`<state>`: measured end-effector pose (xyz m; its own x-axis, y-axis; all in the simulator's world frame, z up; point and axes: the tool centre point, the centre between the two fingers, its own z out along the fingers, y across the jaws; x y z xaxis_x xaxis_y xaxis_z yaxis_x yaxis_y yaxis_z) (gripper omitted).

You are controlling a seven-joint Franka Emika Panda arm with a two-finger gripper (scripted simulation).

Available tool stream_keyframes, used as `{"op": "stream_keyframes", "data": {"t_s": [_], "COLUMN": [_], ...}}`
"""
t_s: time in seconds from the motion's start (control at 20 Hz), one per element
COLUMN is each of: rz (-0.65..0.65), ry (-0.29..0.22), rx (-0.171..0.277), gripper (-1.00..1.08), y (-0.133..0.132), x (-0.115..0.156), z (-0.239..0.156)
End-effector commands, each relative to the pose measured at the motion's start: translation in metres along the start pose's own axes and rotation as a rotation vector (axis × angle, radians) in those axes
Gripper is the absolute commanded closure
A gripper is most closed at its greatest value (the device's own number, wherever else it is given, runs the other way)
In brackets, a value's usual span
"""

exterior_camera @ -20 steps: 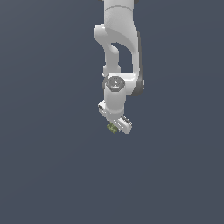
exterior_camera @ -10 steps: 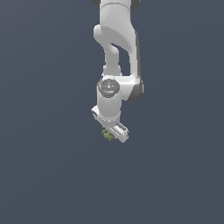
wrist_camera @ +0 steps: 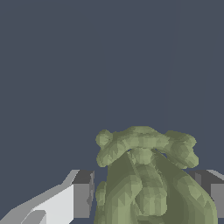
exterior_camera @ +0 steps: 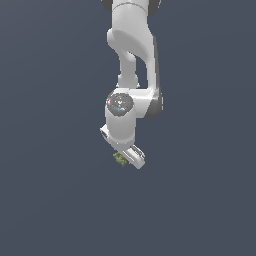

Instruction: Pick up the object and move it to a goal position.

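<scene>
One olive-green lumpy object [wrist_camera: 144,175] fills the nearest part of the wrist view, its surface made of rounded knobs and folds, with a curved ridge of bulges across its upper part. It sits between the two dark finger pads [wrist_camera: 83,194] of the gripper [wrist_camera: 146,197], one pad touching each flank, so the pincer is pinching the object. A white finger body runs back from the pad on one side; only the edge of the other finger shows beside the object. Beyond the object lies nothing but flat slate-blue background.

From the exterior view, the same object [exterior_camera: 120,159] appears as a tiny green speck with yellowish flecks, touching the lower end of the white gripper [exterior_camera: 129,158] and lying on the side toward the exterior view's left. Above the gripper, relative to it, rises the white Panda arm [exterior_camera: 132,60], with a round grey-speckled joint cap [exterior_camera: 120,103] just over the wrist and a dark band toward the exterior view's right.
</scene>
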<state>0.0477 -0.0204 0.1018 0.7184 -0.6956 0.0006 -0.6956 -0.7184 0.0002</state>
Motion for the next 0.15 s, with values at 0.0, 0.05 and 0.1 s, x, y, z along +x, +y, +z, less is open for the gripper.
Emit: {"op": "stream_keyframes", "data": {"t_s": [0.0, 0.05, 0.1], "rz": [0.0, 0.0, 0.0], "ry": [0.0, 0.0, 0.0], "rx": [0.0, 0.0, 0.0], "gripper": [1.08, 1.08, 1.08], "y": [-0.0015, -0.0017, -0.0017], "x": [0.0026, 0.003, 0.0031], "z": [-0.0011, -0.0012, -0.0013]}}
